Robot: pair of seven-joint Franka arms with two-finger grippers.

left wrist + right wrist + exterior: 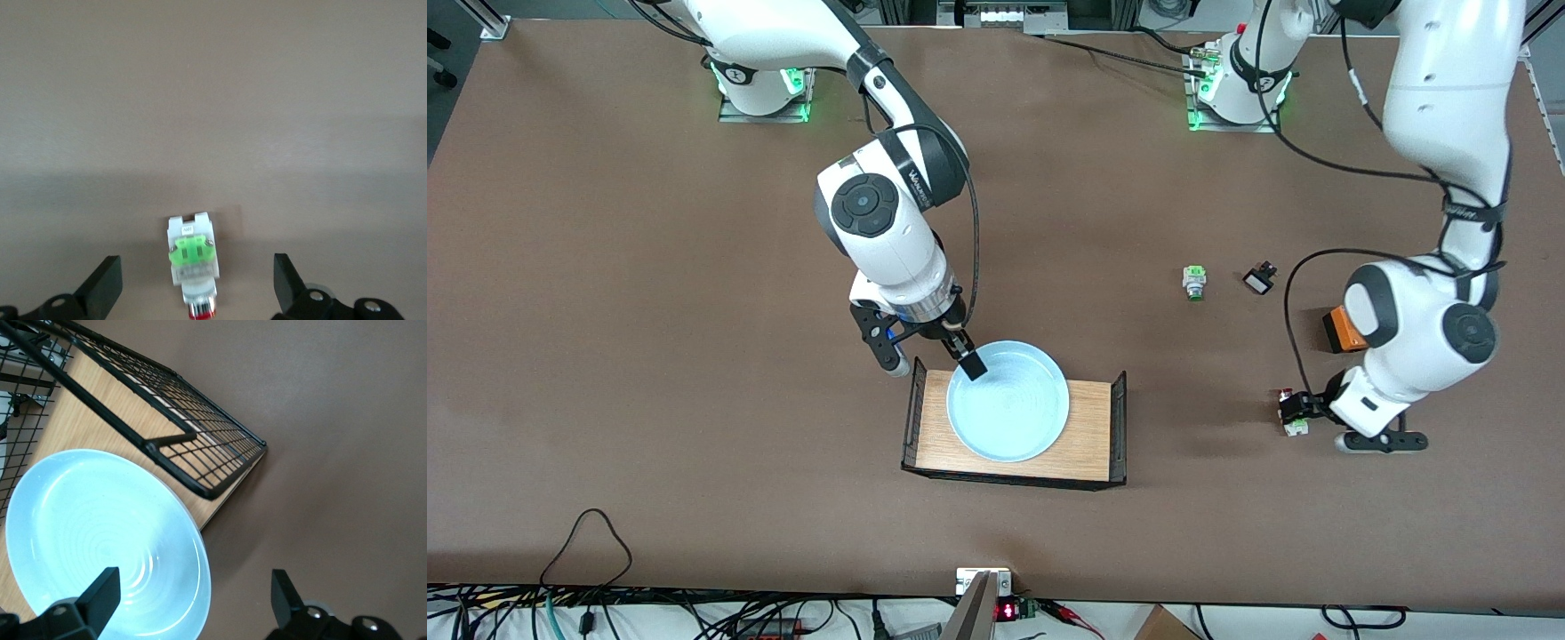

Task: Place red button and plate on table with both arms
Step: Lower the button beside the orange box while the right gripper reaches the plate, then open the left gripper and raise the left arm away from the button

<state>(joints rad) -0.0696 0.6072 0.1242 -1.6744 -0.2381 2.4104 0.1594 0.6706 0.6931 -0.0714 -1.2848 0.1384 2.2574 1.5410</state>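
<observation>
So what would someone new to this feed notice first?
Probably the pale blue plate, sitting on the small wood platform near the front camera, with the right tool open astride its rim. Next, the left tool, open, low at the left arm's end of the table, with the red button lying on the tabletop between its fingers.

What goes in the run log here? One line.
left gripper: open, red button released on table | right gripper: open astride plate rim
</observation>
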